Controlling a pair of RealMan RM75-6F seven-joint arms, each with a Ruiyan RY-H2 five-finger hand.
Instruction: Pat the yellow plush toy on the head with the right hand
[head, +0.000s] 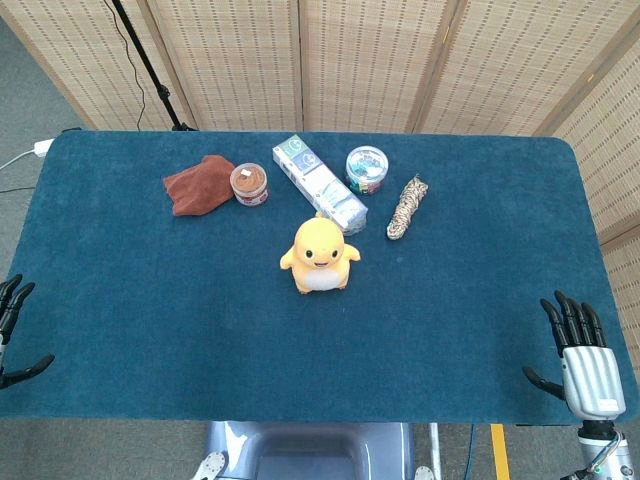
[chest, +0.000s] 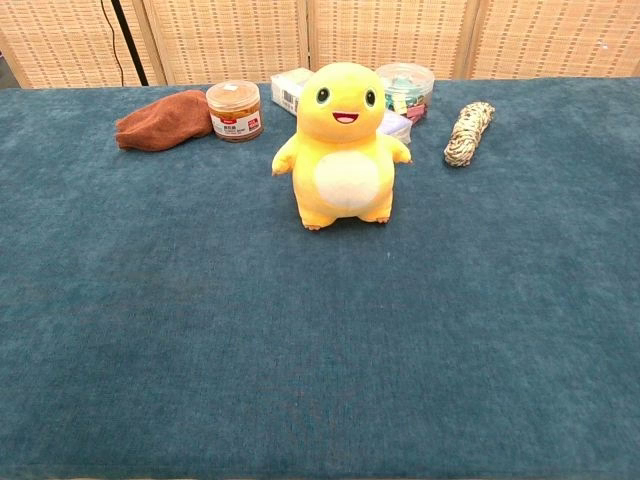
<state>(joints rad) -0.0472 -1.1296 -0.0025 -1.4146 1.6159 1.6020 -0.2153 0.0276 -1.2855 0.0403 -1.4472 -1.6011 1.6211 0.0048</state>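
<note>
The yellow plush toy (head: 319, 255) (chest: 342, 143) stands upright near the middle of the blue table, facing me. My right hand (head: 580, 358) sits at the table's near right edge, far from the toy, fingers apart and holding nothing. Only part of my left hand (head: 14, 330) shows at the near left edge; its fingers are spread and empty. The chest view shows neither hand.
Behind the toy lie a brown cloth (head: 198, 185) (chest: 160, 120), a small jar (head: 249, 184) (chest: 234, 110), a long white box (head: 319, 184), a round clear tub (head: 367, 168) (chest: 405, 88) and a rope bundle (head: 406, 207) (chest: 468, 132). Woven screens (head: 360, 60) stand behind the table.
</note>
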